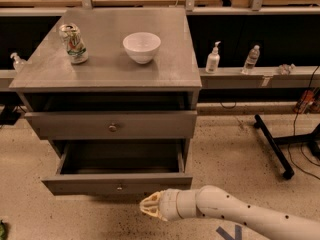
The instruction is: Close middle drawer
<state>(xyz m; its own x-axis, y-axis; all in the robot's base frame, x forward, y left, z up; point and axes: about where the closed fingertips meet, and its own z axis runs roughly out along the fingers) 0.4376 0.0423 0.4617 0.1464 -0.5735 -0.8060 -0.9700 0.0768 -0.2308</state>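
Observation:
The middle drawer [117,183] is a wide, shallow grey drawer with a tiny centre knob [119,187]. It stands pulled well out of the grey cabinet [107,74], and its inside looks empty. Above it, the taller-fronted drawer with a round silvery knob [113,127] sticks out slightly. My gripper [150,207], cream-coloured on a white arm, comes in from the lower right. It points left, just below and in front of the middle drawer's front, a little right of the knob. The lowest drawer is hidden.
A white bowl [142,46] and a drink can [73,44] stand on the cabinet top. Bottles [213,59] [251,59] stand on a ledge to the right, and one [17,62] to the left. A black stand's leg [272,144] lies on the speckled floor at the right.

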